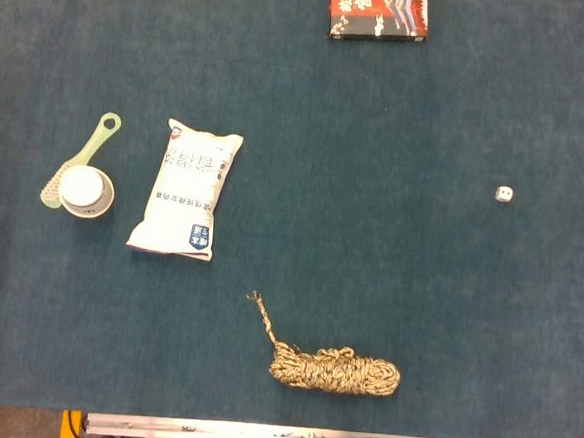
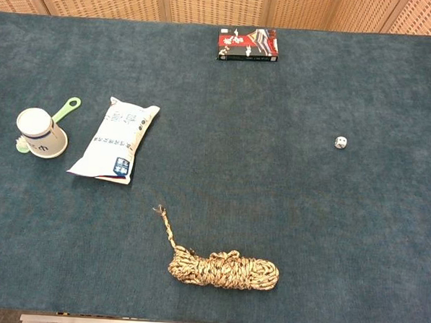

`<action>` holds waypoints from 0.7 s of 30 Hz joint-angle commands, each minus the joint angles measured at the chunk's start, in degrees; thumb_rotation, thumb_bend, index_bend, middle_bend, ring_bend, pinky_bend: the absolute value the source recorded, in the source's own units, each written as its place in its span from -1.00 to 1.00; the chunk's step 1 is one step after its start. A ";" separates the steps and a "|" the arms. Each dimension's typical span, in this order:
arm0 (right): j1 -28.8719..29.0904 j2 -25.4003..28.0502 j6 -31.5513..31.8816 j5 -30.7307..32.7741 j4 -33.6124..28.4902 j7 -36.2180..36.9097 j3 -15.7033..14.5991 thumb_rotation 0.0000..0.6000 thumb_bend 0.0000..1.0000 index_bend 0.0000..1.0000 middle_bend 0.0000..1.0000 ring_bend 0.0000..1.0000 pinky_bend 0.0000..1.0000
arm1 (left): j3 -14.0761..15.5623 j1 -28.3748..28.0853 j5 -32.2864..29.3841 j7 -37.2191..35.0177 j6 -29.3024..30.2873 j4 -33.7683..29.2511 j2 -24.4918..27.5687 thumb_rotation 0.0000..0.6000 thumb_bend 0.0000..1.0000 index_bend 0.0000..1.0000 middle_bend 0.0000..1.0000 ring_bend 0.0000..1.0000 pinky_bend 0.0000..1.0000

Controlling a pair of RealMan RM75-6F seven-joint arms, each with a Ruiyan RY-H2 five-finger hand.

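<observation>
Scanning left to right, you have these on the blue cloth (image 1: 417, 288):
Cup (image 1: 84, 190): upside down, resting over a green brush (image 1: 88, 152).
Pouch (image 1: 186, 190): white, lying flat just right of the cup.
Rope (image 1: 334, 369): coiled near your edge — one loose end trailing up-left.
Box (image 1: 380, 12): far edge.
Die (image 1: 504, 194): alone, right.
Hands: neither shows — state unknowable.

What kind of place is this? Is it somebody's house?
Probably a test or practice table indoors, not a home. A blue-green cloth covers it, unrelated things lie spread apart: a rope bundle, a white bag, a die. Woven screens stand behind.
</observation>
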 commanded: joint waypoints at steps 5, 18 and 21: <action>1.11 0.00 -4.05 -0.79 -1.00 -1.64 0.40 1.00 0.68 -0.43 -0.50 -0.53 -0.16 | 0.36 0.16 0.59 -0.39 0.42 0.09 0.15 1.00 -0.72 -0.17 -0.39 -0.48 -0.22; 6.46 2.45 -14.96 -0.75 -5.84 -12.01 2.15 1.00 0.74 -0.40 -0.06 -0.04 0.25 | 1.50 0.95 2.92 -2.87 1.86 5.18 0.24 1.00 -0.72 -0.17 -0.39 -0.48 -0.22; 8.42 4.04 -19.10 0.06 -8.82 -16.24 2.46 1.00 0.77 -0.33 0.16 0.22 0.46 | 1.77 1.12 3.49 -3.55 2.12 6.37 0.32 1.00 -0.72 -0.17 -0.39 -0.48 -0.22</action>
